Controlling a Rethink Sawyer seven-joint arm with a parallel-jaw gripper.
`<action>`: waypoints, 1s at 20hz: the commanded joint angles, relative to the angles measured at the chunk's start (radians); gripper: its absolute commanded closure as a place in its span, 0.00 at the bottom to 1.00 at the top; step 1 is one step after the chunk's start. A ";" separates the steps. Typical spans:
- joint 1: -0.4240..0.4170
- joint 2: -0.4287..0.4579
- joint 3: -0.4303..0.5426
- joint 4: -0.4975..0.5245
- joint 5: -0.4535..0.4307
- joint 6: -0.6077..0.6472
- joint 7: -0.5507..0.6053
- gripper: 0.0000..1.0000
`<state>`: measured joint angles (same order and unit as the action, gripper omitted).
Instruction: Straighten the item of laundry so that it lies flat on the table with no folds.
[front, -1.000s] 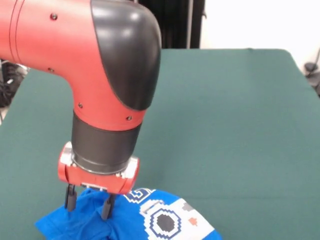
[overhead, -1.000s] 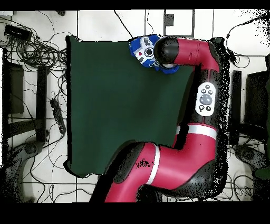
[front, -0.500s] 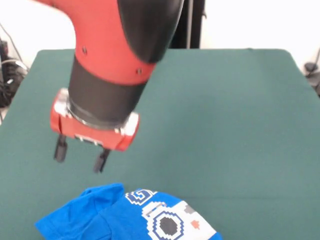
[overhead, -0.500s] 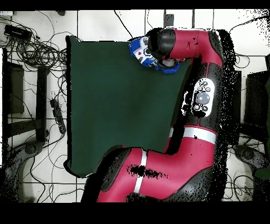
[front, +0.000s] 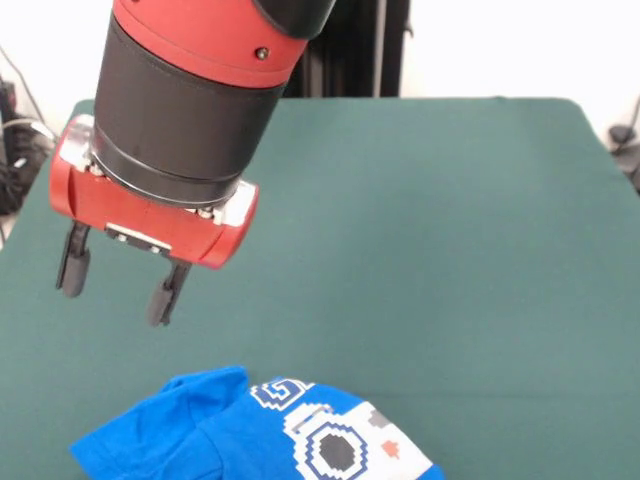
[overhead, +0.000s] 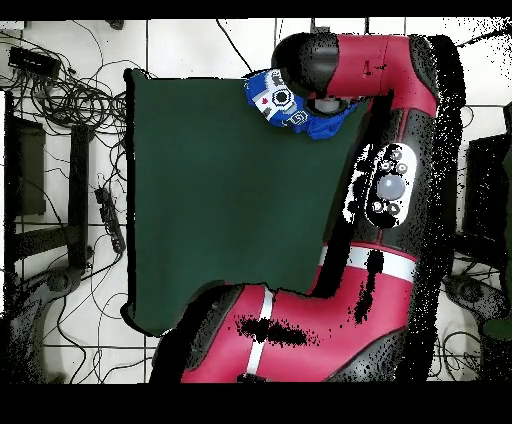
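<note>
The item of laundry (front: 250, 435), a bright blue shirt with a white pixel graphic, lies bunched and folded at the near edge of the dark green table (front: 440, 250) in the front view. Its left part is doubled over in folds. In the overhead view the shirt (overhead: 285, 105) sits at the table's (overhead: 220, 200) top edge, partly under the arm. My gripper (front: 115, 285) hangs open well above the table, up and to the left of the shirt, with nothing between its two black fingers (front: 72, 265).
The big red and black arm (overhead: 390, 180) runs along the table's right side in the overhead view. Cables (overhead: 60, 90) and floor tiles surround the table.
The gripper has let go of the shirt's left part and risen, drifting left. The shirt stays bunched where it was dropped.
</note>
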<state>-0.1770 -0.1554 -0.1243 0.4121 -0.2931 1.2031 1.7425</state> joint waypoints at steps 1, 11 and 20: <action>0.020 0.104 0.047 0.035 0.013 -0.014 0.224 0.00; 0.013 0.080 0.041 0.123 0.027 -0.051 0.271 0.00; 0.000 0.099 0.036 0.207 0.013 -0.213 0.307 0.00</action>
<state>-0.1791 -0.1294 -0.1244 0.4247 -0.2931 1.0951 1.7425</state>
